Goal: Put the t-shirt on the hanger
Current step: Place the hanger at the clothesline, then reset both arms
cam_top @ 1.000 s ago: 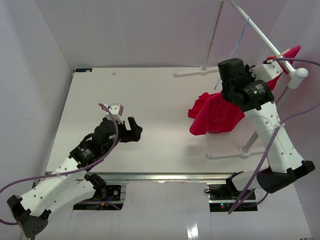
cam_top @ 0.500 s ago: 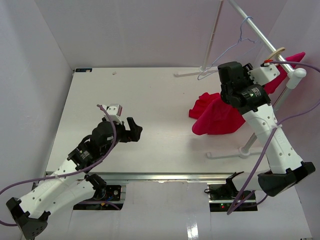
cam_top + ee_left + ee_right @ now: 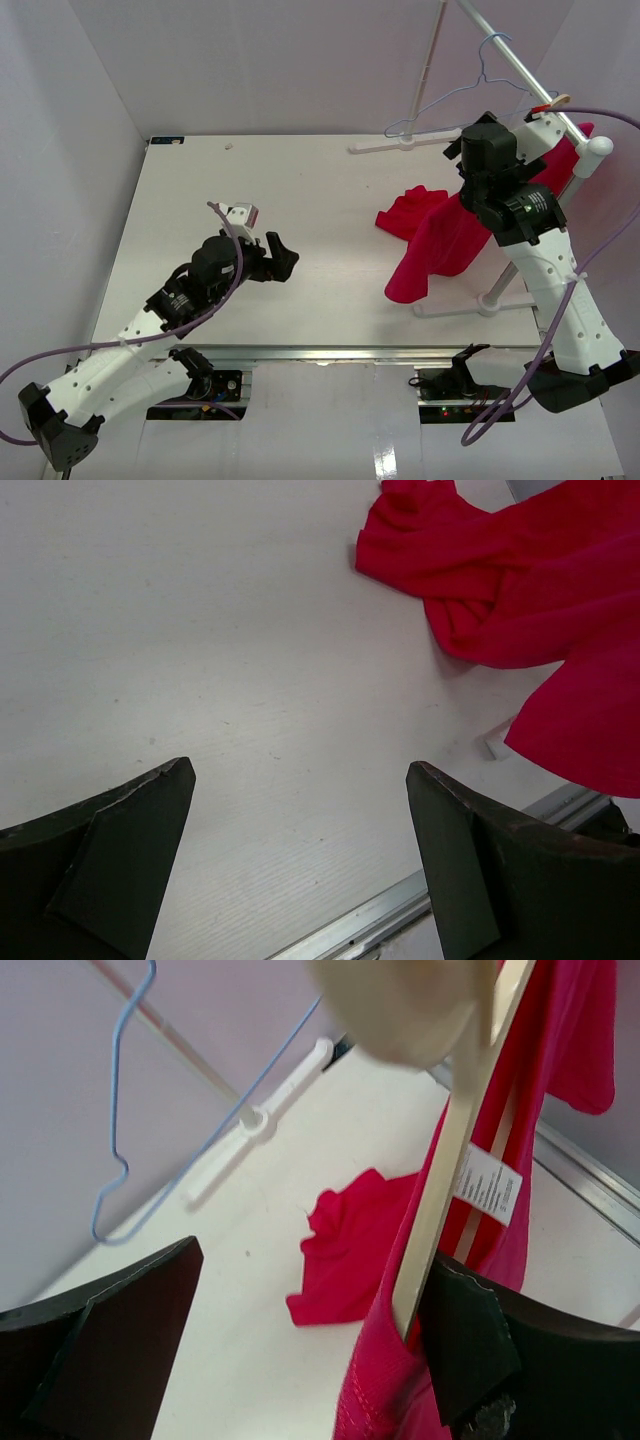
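Red short-sleeved cloth t-shirt (image 3: 440,240) is seen hung lopsidedly on a tan wooden hanger (image 3: 440,1190) at the metal rail (image 3: 510,55), one end trailing on the white table (image 3: 300,180); with the left hand (image 3: 300,770) and right hand (image 3: 310,1260) both spread wide, gripping nothing, it may be dragged off by that uneven weight.

The t-shirt (image 3: 440,240) is plain bright red, its tag (image 3: 487,1185) white with grey print. Against the t-shirt, the hanger (image 3: 435,1205) is pale tan wood. The wire hanger (image 3: 114,1090) is light blue.
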Tool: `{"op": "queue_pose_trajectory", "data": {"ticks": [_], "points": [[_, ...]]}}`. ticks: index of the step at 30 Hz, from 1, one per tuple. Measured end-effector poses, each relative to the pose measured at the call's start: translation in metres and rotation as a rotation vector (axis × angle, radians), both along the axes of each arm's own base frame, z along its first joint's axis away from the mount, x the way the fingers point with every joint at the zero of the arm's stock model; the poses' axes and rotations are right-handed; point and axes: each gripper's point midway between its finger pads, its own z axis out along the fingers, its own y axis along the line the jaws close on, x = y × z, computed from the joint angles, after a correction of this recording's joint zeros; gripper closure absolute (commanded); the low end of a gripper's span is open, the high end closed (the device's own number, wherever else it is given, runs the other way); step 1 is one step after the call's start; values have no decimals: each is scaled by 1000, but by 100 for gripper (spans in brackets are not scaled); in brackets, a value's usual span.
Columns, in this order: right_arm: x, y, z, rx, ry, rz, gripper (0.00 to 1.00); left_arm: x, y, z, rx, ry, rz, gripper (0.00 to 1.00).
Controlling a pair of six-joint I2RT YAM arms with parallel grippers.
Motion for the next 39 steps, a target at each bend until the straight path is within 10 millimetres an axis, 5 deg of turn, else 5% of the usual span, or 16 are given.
{"op": "queue_pose_trajectory", "data": {"ticks": [5,10,27,31,39], "points": [[-4,10,-28,-43,120,87,10,-2,-23,-6,-8,37,-96,2],[-26,0,-47,-90,177,108,10,-11,-40,6,-80,6,-201,2],[-58,-20,19,-95,51,122,10,-25,-53,13,-120,-27,-319,2],[-58,-8,29,-103,34,222,10,-25,-55,12,-120,-32,-331,2],[-41,52,26,-211,68,537,10,-21,-61,23,-140,-86,-344,2]]}}
